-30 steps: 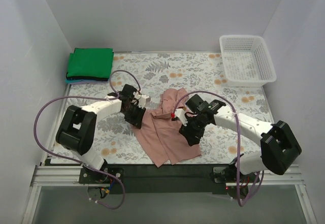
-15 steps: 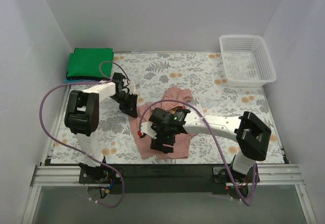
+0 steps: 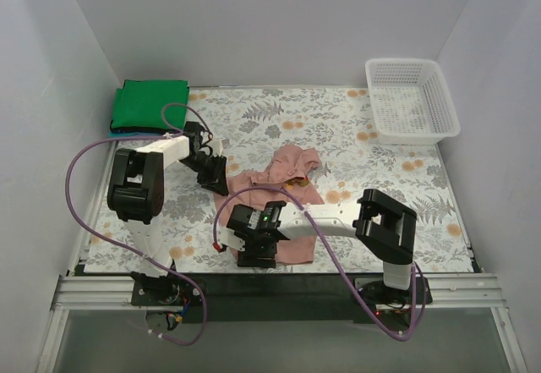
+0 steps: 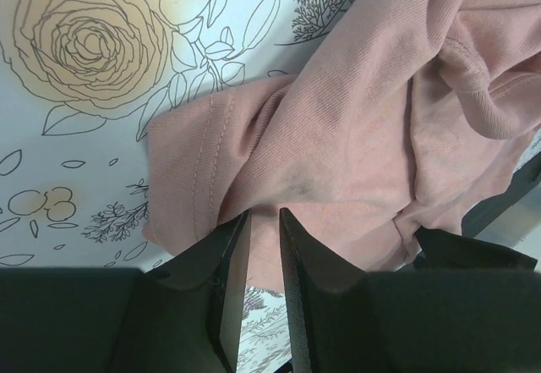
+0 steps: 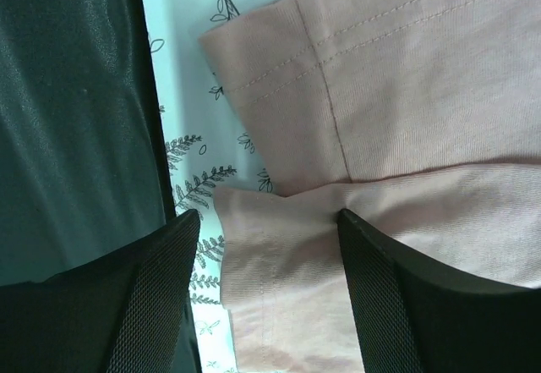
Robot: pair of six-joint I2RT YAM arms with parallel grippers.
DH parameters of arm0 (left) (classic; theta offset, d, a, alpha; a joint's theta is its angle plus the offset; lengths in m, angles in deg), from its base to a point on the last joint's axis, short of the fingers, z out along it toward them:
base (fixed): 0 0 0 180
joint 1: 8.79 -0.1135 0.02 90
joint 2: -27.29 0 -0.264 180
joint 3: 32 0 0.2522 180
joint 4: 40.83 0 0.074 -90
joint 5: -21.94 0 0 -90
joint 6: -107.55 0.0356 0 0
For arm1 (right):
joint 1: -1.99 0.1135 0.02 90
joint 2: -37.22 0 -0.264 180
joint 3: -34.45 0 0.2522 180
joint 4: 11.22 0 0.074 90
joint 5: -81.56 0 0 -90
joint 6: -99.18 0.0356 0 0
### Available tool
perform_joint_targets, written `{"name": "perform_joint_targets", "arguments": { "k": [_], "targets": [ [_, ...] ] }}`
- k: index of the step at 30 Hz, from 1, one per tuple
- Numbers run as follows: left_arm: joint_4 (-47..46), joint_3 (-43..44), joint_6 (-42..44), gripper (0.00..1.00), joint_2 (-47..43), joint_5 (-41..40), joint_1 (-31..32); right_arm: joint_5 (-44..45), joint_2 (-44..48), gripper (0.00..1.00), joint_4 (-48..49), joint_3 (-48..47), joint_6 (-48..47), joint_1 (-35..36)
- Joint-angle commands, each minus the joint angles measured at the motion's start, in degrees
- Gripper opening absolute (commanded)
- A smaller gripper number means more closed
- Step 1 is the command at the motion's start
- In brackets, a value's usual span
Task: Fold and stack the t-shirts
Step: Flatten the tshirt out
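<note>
The right gripper (image 3: 255, 255) hides pink t-shirt (image 3: 289, 168) hem; shirts (image 3: 127, 134) beneath green t-shirt (image 3: 152, 105) barely show.

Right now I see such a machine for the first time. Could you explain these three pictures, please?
These are two robot arms side by side. One picture looks down from above; the other two come from cameras on the wrists. On the flowered cloth lie a crumpled pink t-shirt, a stack topped by a folded green t-shirt, and a white basket. The left fingers stand slightly apart at the pink t-shirt's edge; the right fingers stand open over its near corner.
</note>
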Motion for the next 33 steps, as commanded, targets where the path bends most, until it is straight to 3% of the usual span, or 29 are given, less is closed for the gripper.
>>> {"name": "perform_joint_targets", "arguments": {
  "k": [1, 5, 6, 7, 8, 9, 13, 16, 20, 22, 24, 26, 33],
  "targets": [
    [-4.0, -3.2, 3.4, 0.21, 2.9, -12.3, -1.0, 1.2, -0.6, 0.71, 1.9, 0.5, 1.0, 0.2],
    [-4.5, -3.2, 2.7, 0.21, 3.6, -12.3, -1.3, 3.0, -1.5, 0.48, 3.4, 2.5, 1.4, 0.4],
    [-4.5, -3.2, 2.7, 0.18, 3.9, -12.8, -1.3, 3.5, -1.4, 0.31, 3.5, 3.3, 1.4, 0.4],
    [-4.4, -3.1, 2.7, 0.17, 4.3, -13.0, -1.6, 4.1, -1.1, 0.23, 3.5, 3.5, 1.4, 0.2],
    [-4.5, -2.9, 2.7, 0.16, 4.5, -13.2, -1.9, 4.4, -0.5, 0.08, 3.4, 3.9, 1.4, 0.1],
    [-4.5, -2.7, 2.7, 0.14, 4.7, -13.5, -2.1, 4.4, 1.6, 0.01, 3.4, 4.2, 1.4, -0.1],
    [-4.2, -0.4, 3.2, 0.07, 7.2, -15.5, -5.1, 5.9, 8.4, 0.01, 2.1, 3.7, 0.9, -5.6],
    [-3.3, 4.1, 4.5, 0.01, 9.4, -17.7, -7.8, 1.1, 14.6, 0.01, 1.3, 2.5, -0.4, -13.6],
    [-0.8, 10.1, 5.8, 0.0, 11.5, -18.2, -10.9, -6.5, 22.0, 0.01, -0.7, 1.2, -0.9, -22.8],
    [0.6, 13.1, 6.3, 0.0, 12.9, -18.3, -11.1, -7.3, 25.5, 0.11, -1.6, 2.4, -1.6, -25.3],
    [1.3, 14.9, 6.2, 0.0, 13.8, -17.8, -11.2, -8.6, 27.5, 0.11, -1.6, 5.2, -1.9, -25.6],
    [2.1, 16.9, 5.9, 0.0, 14.7, -17.1, -11.2, -10.5, 27.7, 0.01, -1.6, 6.6, -1.8, -25.7],
    [1.7, 15.2, 7.2, 0.0, 12.6, -18.1, -11.9, -9.2, 29.0, 0.01, -2.2, 8.8, -1.0, -27.3]
  ]
}}
